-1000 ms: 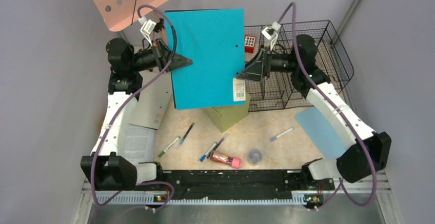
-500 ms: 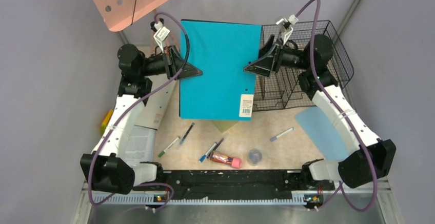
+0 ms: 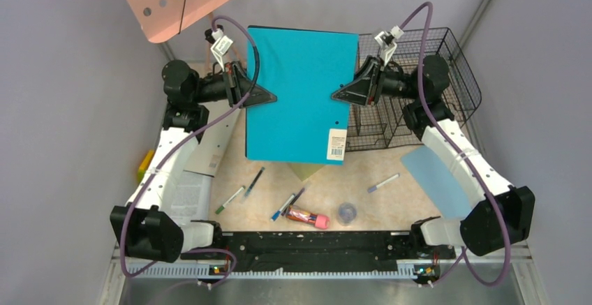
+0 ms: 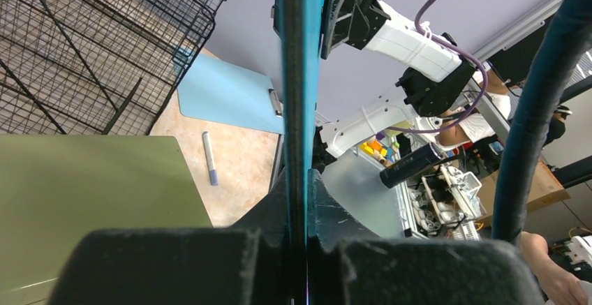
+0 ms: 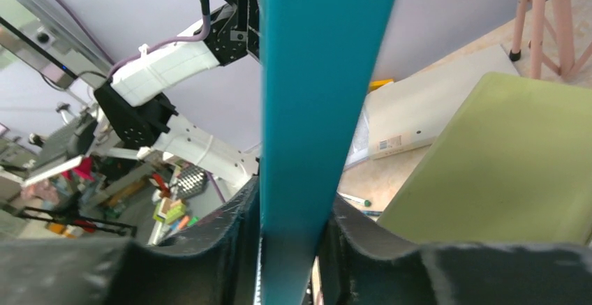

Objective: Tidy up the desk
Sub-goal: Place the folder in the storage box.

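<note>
On your left, the left jaws are shut on the left edge of the teal folder (image 3: 299, 88); the left wrist view shows that edge pinched flat between the pads. The folder is held aloft with its broad face toward the overhead camera, above the olive-green drawer box (image 3: 308, 171) and the counter (image 3: 349, 172), which lies beneath both arms between the grey walls. On the right, the right jaws are still closing around the folder's opposite edge, so the left hand still holds it. My reading is that you are moving it toward the wire basket (image 3: 426, 75) at the right rear. Let the right jaws finish closing before you open the left and carry the folder with the right alone, or the sheet will drop. Mind the bottom edge over the drawer box, and line the folder up with a basket slot before lowering. A white sticker (image 3: 337, 144) with a barcode sits near the folder's lower right corner, and the white binder (image 5: 433, 102) bears another; neither print is readable.
</note>
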You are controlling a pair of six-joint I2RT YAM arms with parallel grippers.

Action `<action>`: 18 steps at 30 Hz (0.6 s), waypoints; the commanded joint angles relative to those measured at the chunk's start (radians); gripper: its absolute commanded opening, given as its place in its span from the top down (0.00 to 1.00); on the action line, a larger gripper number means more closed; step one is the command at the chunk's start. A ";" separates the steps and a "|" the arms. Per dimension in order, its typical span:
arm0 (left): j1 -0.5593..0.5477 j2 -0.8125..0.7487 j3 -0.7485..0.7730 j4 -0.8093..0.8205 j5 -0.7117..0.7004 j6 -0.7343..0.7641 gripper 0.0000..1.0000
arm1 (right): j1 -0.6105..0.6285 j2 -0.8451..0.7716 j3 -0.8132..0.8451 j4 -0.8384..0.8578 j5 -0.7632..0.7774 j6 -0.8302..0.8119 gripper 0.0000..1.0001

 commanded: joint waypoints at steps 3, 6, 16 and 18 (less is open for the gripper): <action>-0.004 0.012 0.012 0.061 -0.039 -0.004 1.00 | 0.000 -0.022 0.027 0.042 0.005 0.013 0.97; -0.004 0.033 0.049 -0.028 -0.051 0.049 1.00 | -0.007 -0.034 0.059 -0.053 0.033 -0.041 1.00; 0.042 0.027 0.159 -0.396 -0.170 0.293 0.02 | -0.203 -0.112 0.225 -0.439 0.232 -0.241 1.00; 0.068 0.010 0.162 -0.437 -0.199 0.312 0.01 | -0.226 -0.138 0.253 -0.511 0.287 -0.291 1.00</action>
